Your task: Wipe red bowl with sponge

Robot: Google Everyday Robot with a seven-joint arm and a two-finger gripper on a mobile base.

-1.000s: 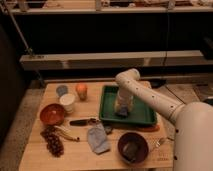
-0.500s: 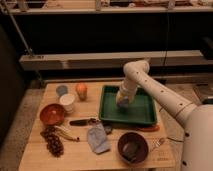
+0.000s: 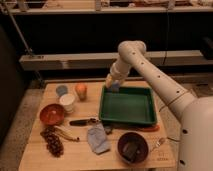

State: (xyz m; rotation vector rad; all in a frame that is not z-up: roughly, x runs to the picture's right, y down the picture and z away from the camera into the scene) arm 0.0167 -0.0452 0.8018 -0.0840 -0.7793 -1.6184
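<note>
Red bowl sat at the left side of the wooden table, upright, well apart from the gripper, which hung over the far left corner of the green tray. The jaws were pressed together on the sponge, a small blue-grey block held well above the tray's rim. Between bowl and gripper stood a white cup, an orange and a grey-blue disc. A dark-handled knife lay just left of the tray, a grey-blue cloth in front of it, and the larger dark bowl near the table's front edge. Compared with 1 second before, the gripper had risen from the tray's floor and moved toward that far corner, carrying the sponge up with it; the red bowl had not moved.
</note>
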